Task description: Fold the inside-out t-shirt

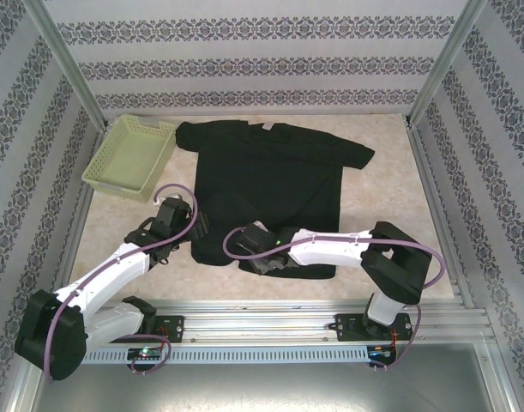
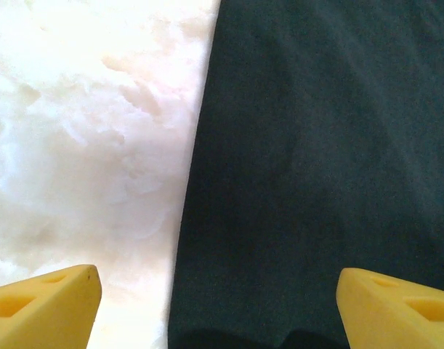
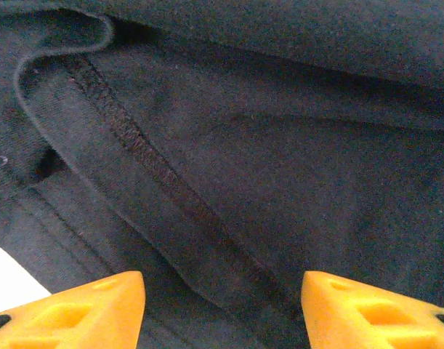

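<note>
A black inside-out t-shirt (image 1: 270,172) lies spread flat on a pale bench (image 1: 390,215), collar away from the arms, with raw seam stitching showing near its hem. At the shirt's near hem, the right pincer (image 3: 222,309) hangs low over a rumpled fold. Its fingers are apart, with cloth between them but not pinched, and it seems placed to catch that edge. At the shirt's near left edge, the left pincer (image 2: 218,313) is spread wide, straddling the border, probably for a matching grab. A yellow-green basket (image 1: 131,154) sits just beside the shirt's far left sleeve.
</note>
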Motion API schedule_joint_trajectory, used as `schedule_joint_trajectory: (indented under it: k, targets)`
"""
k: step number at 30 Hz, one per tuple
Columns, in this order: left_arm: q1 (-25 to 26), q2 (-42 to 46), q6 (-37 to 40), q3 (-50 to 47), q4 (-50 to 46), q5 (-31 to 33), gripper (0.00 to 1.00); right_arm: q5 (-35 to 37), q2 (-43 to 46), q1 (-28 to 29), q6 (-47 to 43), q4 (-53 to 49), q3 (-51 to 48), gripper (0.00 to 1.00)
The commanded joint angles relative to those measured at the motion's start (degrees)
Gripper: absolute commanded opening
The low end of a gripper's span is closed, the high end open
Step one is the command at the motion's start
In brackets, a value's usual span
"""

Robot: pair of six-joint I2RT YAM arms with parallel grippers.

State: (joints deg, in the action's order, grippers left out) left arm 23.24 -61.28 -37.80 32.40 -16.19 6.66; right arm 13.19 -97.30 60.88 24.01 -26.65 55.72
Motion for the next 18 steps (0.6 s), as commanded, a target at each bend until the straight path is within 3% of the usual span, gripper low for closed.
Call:
schedule_joint_trajectory:
  k: [1,5,18]
  targets:
    - [0.4,1.1,-0.5,-1.1,2.5,1.4,0.85,2.8,-2.1,-0.1,0.3,-2.5,2.0,0.56]
    - [0.3,1.9,0.4,-0.8,1.9,1.8,0.86,3.0,-3.1,-0.3,0.1,-3.8,3.2,0.51]
    - [0.4,1.8,2.0,-0.2,2.3,1.2,0.87,8.4,-2.7,-2.0,0.9,-5.2,4.5,0.19]
